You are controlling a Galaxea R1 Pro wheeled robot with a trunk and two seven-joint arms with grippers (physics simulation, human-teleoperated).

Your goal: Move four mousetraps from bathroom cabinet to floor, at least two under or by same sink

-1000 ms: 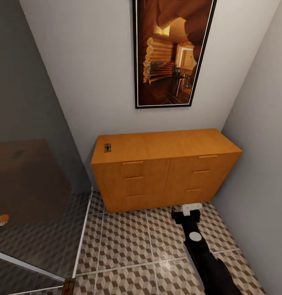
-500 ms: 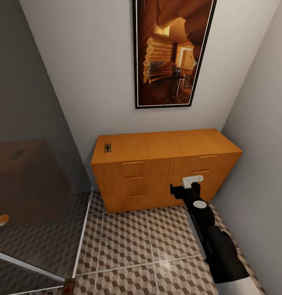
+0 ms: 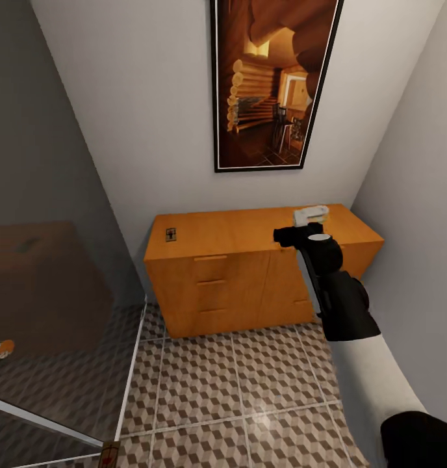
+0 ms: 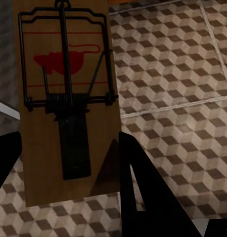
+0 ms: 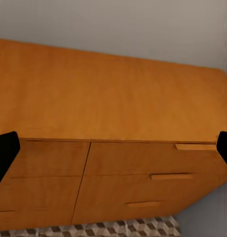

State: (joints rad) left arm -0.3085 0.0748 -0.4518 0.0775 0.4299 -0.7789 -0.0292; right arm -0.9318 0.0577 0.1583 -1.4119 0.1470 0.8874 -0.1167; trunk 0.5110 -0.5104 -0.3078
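— Where are the mousetraps?

— One mousetrap (image 3: pixel 171 234) lies flat on the top of the cabinet (image 3: pixel 249 273), near its left rear corner. A second mousetrap (image 4: pixel 68 98) sits between the fingers of the left pincer (image 4: pixel 64 163), seen from the left wrist over the tiled floor (image 4: pixel 182 74). In the head view, a small piece of a trap (image 3: pixel 108 451) shows at the lower edge, over the floor (image 3: pixel 217 377).

— So the left pincer is holding one?

— Yes, its dark fingers (image 4: pixel 143 187) flank the wooden board, closed on its sides, with the wire spring and red mouse print facing the camera.

— And the right one?

— The right pincer (image 3: pixel 310 215) is raised above the right part of the cabinet top, well apart from the trap lying there. In the right wrist view its two black fingertips (image 5: pixel 4 153) sit at opposite edges, so it is spread wide and holds nothing.

— Anything else around?

— A framed picture (image 3: pixel 272 84) of a log interior hangs on the wall above the cabinet, and a glass panel (image 3: pixel 54 292) stands at the left.
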